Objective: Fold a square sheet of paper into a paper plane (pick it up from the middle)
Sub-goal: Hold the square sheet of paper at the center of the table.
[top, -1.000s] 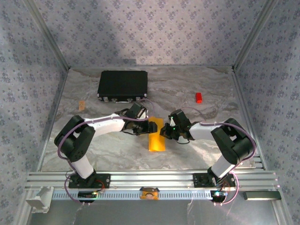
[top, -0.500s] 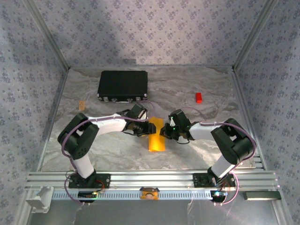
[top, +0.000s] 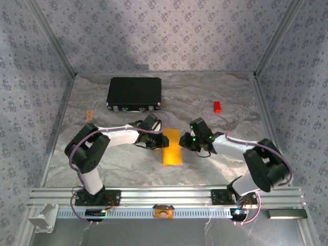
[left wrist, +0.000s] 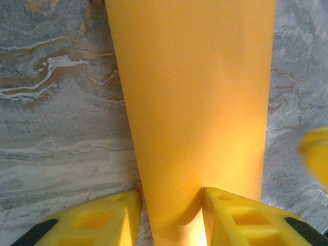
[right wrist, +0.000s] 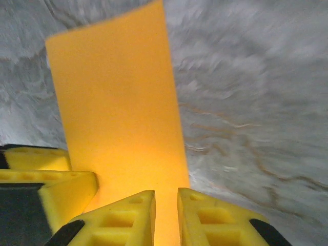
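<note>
Cropped and blurred
My left wrist view crops the orange paper [left wrist: 195, 102]; I can't identify the yellow blur [left wrist: 315, 154] beside it.

The work area is enclosed on three sides. The back wall [top: 164, 31], left wall [top: 25, 102] and right wall [top: 302, 92] carry a grey-blue patterned covering. Metal posts [top: 51, 38] run along the rear corners. The table top [top: 215, 169] has a grey marbled finish. A slotted aluminium rail [top: 164, 196] spans the near edge. Lighting is uneven: the back wall is paler across its middle and darker at its foot.
</note>
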